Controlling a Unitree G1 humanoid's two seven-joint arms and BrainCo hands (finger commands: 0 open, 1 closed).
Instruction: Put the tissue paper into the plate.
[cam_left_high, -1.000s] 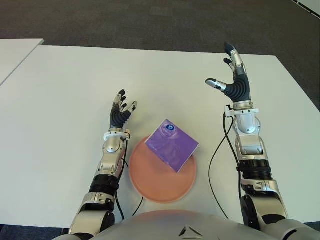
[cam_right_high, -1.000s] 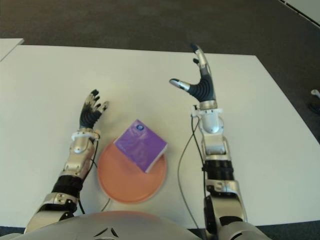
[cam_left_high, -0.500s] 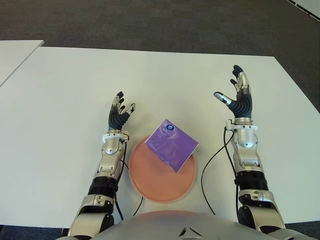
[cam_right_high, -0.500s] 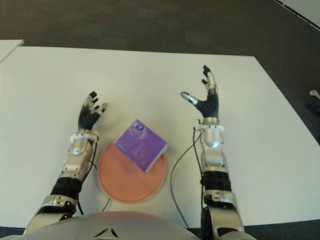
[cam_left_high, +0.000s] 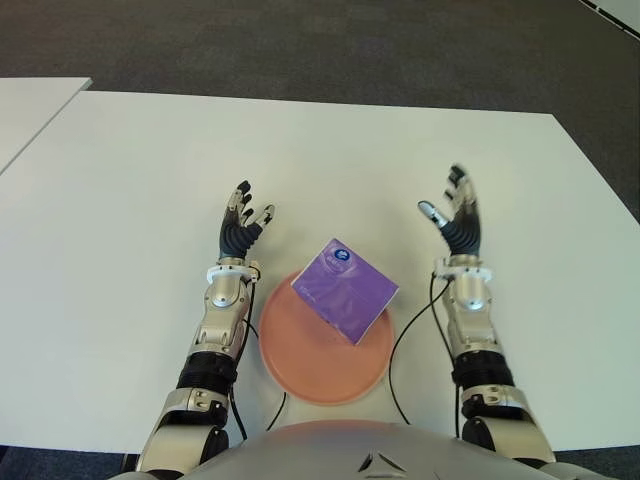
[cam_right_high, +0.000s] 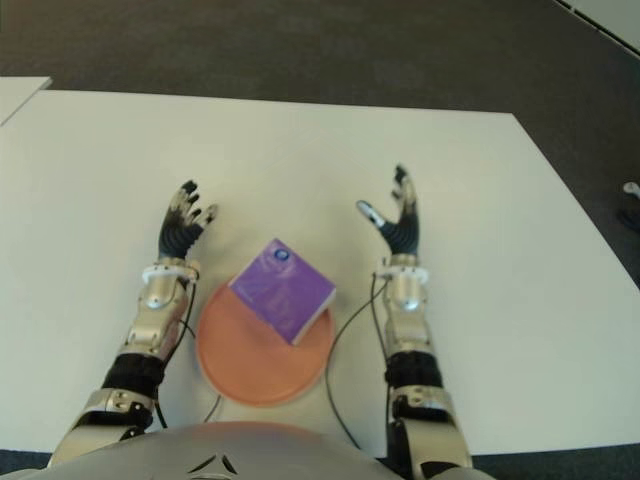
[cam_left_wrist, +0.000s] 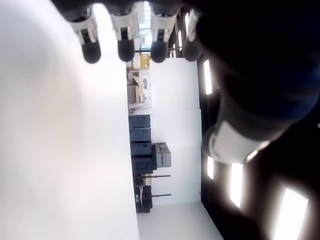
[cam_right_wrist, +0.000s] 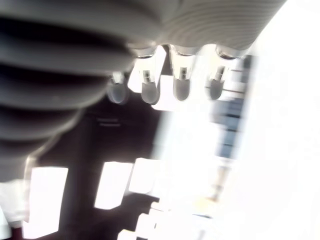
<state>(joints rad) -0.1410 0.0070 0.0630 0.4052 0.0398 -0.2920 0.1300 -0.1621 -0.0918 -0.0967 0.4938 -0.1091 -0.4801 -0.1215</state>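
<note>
A purple pack of tissue paper (cam_left_high: 344, 290) lies on the far right part of the salmon plate (cam_left_high: 300, 360), one corner reaching past the rim. The plate sits on the white table (cam_left_high: 120, 180) near its front edge. My left hand (cam_left_high: 243, 218) shows just left of the plate's far edge, fingers spread and holding nothing. To the right of the plate my right hand (cam_left_high: 455, 210) stands with its fingers straight and apart, nothing in it. Both wrist views show bare fingertips (cam_left_wrist: 126, 49) and no tissue.
A second white table's corner (cam_left_high: 30, 110) shows at the far left. Dark carpet (cam_left_high: 300, 40) lies beyond the table's far edge. Black cables (cam_left_high: 415, 320) run along both forearms beside the plate.
My right hand has drawn back from the far right of the table toward the plate's right side and sits lower. The left hand, tissue pack and plate have stayed put.
</note>
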